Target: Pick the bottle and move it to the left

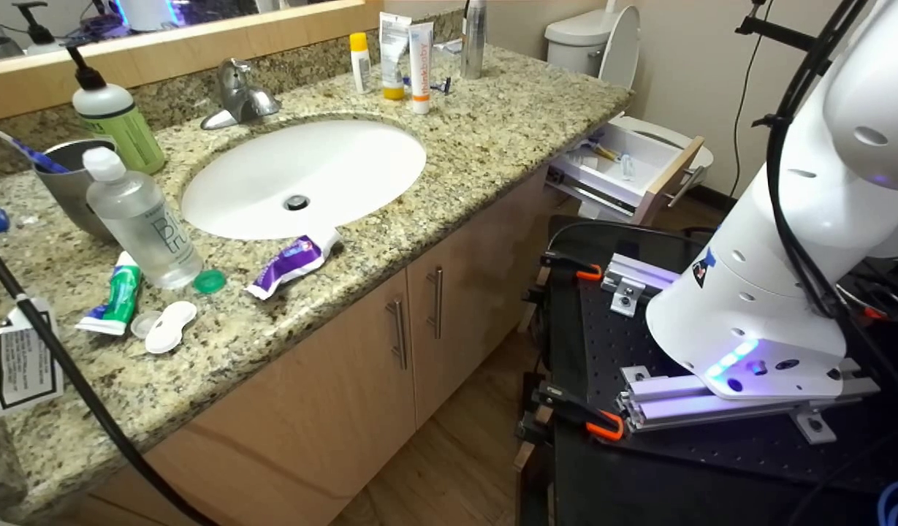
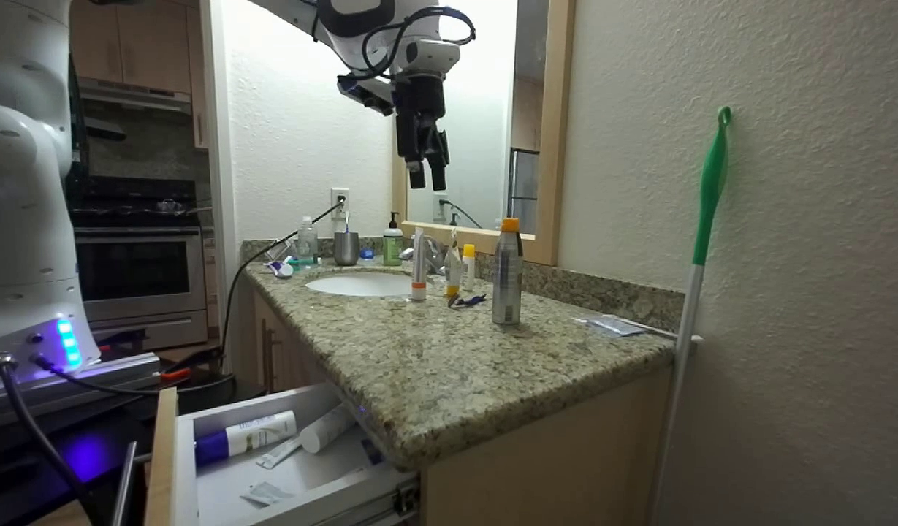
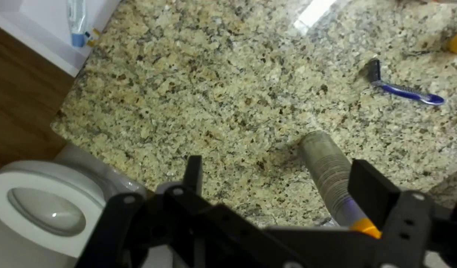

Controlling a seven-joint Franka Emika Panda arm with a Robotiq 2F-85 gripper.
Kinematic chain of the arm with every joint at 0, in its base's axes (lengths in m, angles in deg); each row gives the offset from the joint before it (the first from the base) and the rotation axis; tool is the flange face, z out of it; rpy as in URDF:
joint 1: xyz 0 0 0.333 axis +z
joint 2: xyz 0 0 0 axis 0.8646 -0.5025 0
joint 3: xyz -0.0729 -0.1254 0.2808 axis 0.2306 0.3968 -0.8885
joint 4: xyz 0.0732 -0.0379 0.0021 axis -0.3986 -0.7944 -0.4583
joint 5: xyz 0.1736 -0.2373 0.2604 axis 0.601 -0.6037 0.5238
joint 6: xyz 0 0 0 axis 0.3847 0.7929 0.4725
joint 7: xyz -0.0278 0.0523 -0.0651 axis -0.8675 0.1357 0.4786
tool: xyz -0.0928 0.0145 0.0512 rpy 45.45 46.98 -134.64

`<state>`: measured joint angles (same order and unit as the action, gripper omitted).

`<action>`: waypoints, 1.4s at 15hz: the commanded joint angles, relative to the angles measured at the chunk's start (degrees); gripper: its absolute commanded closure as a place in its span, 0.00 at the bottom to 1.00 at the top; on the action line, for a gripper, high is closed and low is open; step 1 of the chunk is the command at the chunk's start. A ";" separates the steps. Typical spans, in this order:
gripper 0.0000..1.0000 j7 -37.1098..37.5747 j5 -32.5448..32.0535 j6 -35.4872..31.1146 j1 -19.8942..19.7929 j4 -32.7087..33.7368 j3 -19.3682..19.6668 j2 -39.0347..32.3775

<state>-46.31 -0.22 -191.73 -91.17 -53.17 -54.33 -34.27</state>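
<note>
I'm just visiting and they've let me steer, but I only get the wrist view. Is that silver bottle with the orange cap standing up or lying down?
Observer: Standing. An exterior view shows the silver bottle upright on the counter.
Visitor: So is it being held?
Observer: No. In an exterior view the gripper is apart from the bottle; a gap shows between them.
Visitor: Does anything else stand where I can't see?
Observer: Yes. In an exterior view, a clear bottle with a white cap stands beside the sink.
</note>
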 commanded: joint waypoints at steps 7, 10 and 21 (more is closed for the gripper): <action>0.00 22.49 -3.28 -8.91 4.78 1.33 -0.18 -5.11; 0.00 34.46 -2.17 -9.67 6.31 5.80 -0.43 -9.26; 0.00 54.09 -2.45 -4.05 0.81 23.86 1.05 -26.53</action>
<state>7.62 -2.37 -196.01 -89.91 -29.67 -52.71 -60.78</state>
